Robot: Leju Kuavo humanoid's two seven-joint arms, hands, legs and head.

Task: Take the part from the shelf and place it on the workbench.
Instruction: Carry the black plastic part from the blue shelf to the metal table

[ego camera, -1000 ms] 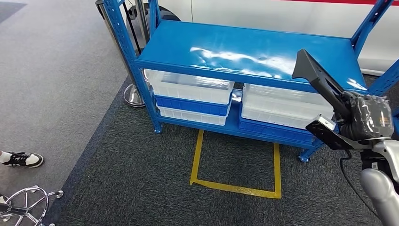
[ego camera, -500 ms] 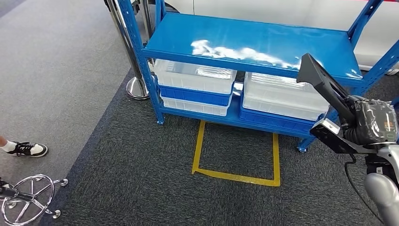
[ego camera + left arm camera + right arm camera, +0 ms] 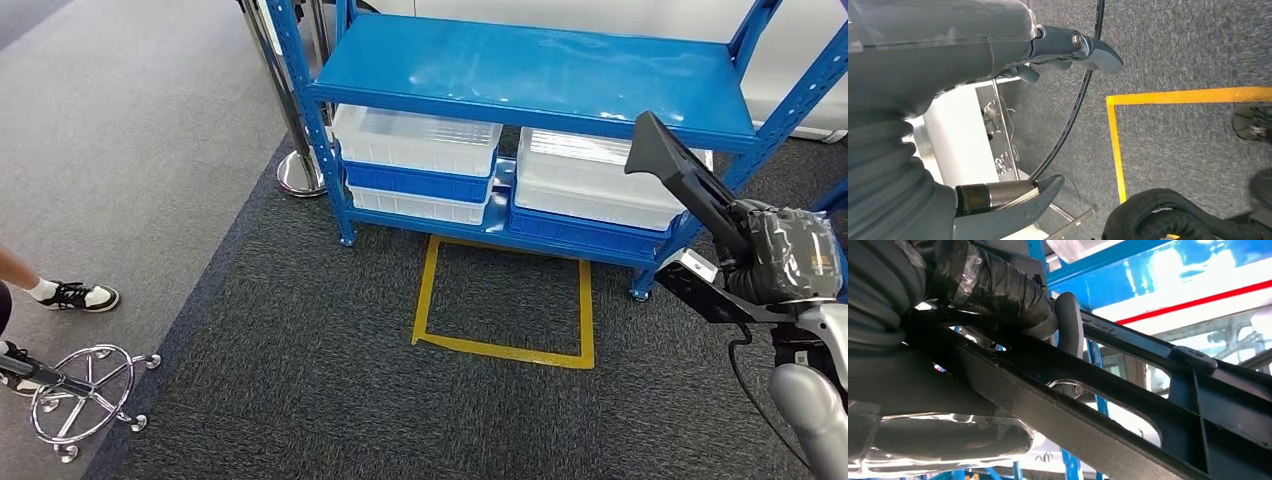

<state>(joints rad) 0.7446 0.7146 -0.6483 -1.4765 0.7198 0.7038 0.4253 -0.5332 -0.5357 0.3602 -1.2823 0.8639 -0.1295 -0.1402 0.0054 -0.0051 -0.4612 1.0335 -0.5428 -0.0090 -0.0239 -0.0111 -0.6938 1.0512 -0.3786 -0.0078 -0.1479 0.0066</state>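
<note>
Right hand: we see our right hand [image 3: 782, 258], wrapped in clear film, gripping the part [image 3: 683, 185]; in the right wrist view its fingers [image 3: 1068, 324] curl over the part's black frame [image 3: 1128, 405]
Part: a long dark grey piece, held tilted, its wide end raised in front of the blue shelf [image 3: 540, 70], right of the yellow floor marking [image 3: 500, 345]
Left hand: our left hand [image 3: 1013, 100] hangs over the dark carpet [image 3: 1188, 50], fingers apart, holding nothing
Shelf: white and blue bins [image 3: 420, 165] sit on its lower level
Floor: a chrome chair base [image 3: 85, 395] and a person's shoe [image 3: 80, 296] lie far left
</note>
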